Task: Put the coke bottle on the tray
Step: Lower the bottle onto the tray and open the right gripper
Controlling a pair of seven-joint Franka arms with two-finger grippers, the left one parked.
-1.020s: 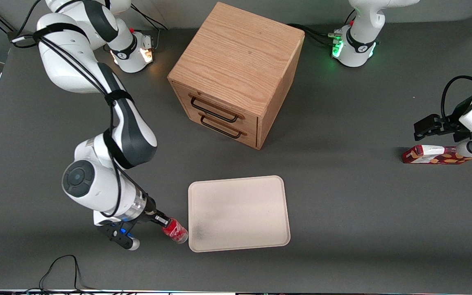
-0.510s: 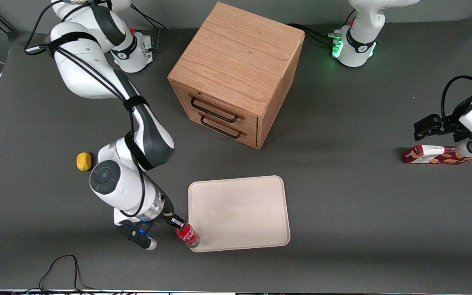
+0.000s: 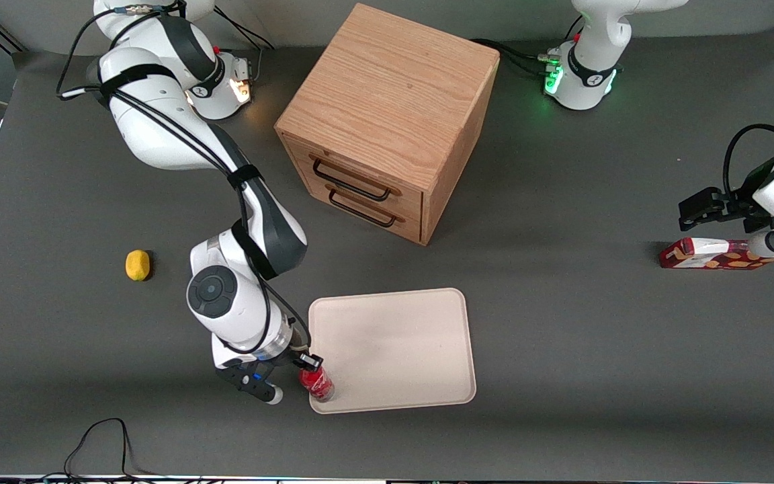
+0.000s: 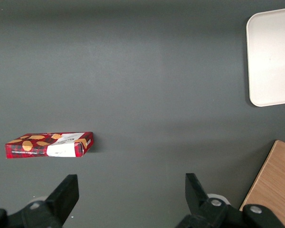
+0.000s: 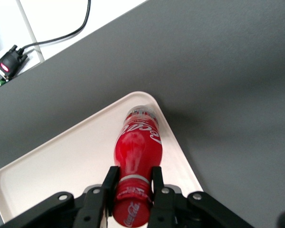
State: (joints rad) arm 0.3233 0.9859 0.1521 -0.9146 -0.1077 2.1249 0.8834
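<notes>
Dark grey table (image 3: 562, 349), two wht arms. Biggest thing on it: wooden drawer box (image 3: 387, 121), front w/ two black handles facing the tray (image 3: 400, 349), which lies nearer the front cam. Red carton (image 3: 713, 255) toward parked arm's end; small yellow object (image 3: 137, 265) toward working arm's end.

Gripper (image 5: 133, 187) at tray's 7 o'clock corner in front view, fingers (image 5: 109, 183) closed on bottle (image 5: 137, 152) just below the cap; neck pinched, base hanging over that corner. Can't tell if base touches tray.

Bottle looks light, rigid, smooth plastic — prob. slippery. Narrow neck gives a shoulder to hook under; tall + small base, so likely tippy at release.
</notes>
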